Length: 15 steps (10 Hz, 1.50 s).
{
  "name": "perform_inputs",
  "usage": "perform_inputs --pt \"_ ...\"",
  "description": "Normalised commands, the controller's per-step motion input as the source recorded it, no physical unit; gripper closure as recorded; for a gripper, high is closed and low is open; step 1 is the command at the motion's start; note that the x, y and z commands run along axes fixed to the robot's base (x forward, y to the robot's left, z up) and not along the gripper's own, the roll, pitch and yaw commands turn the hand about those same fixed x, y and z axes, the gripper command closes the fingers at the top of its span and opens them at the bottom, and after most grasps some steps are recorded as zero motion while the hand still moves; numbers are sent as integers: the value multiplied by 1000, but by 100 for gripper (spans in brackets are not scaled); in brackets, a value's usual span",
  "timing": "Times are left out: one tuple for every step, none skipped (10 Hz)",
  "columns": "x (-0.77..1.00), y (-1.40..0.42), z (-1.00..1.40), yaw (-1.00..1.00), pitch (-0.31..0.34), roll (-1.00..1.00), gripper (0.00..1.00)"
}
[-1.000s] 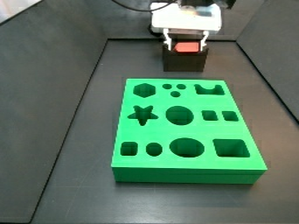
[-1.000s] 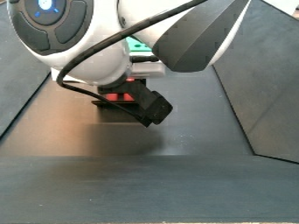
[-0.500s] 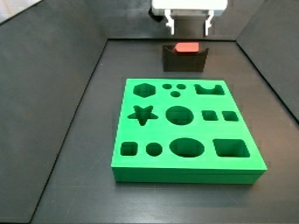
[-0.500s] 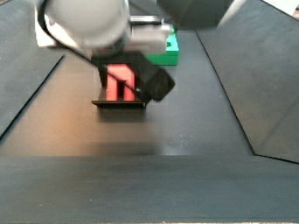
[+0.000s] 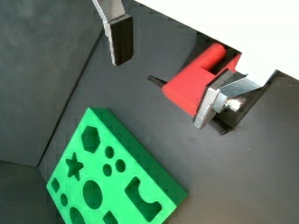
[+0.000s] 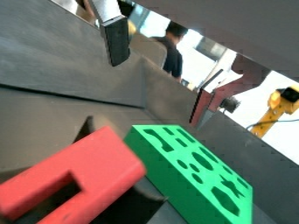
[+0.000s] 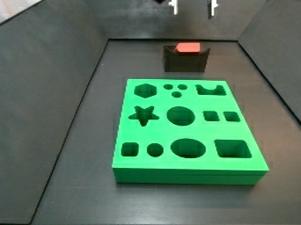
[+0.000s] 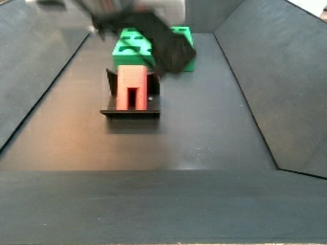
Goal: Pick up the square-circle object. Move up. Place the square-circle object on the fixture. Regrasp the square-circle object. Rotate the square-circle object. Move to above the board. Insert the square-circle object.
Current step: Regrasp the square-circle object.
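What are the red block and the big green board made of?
The red square-circle object looks like smooth matte plastic: even colour, crisp edges. It rests on the dark fixture. The green board could be plastic too, uniformly bright with cleanly cut holes, though foam cannot be ruled out. The gripper, open, is above the fixture.

Red square-circle object rests in the dark fixture behind the green board, hand above.

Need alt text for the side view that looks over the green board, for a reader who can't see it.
A red square-circle object rests on the dark fixture beyond the green board. The claw hangs above it at the frame's top edge, open and empty.
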Motion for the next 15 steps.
perform_inputs --pt "-113 -686 745 12 55 1000 0" --pt "-112 -534 556 11 47 1000 0" --pt "-78 -306 268 11 43 1000 0" --pt "-58 -187 126 11 42 1000 0" --pt "-18 -48 28 10 43 1000 0" --pt "-14 -38 38 10 43 1000 0" --pt "-21 -38 28 11 40 1000 0" --pt "-28 -34 17 11 35 1000 0" --pt "-33 -27 12 12 28 1000 0" --pt "-36 -28 10 12 24 1000 0" --pt "-35 -26 13 13 18 1000 0" --pt "-30 -24 12 15 13 1000 0" --pt "-21 -19 3 17 7 1000 0" --pt "-19 -20 4 18 5 1000 0" --pt "-20 -20 3 20 6 1000 0"
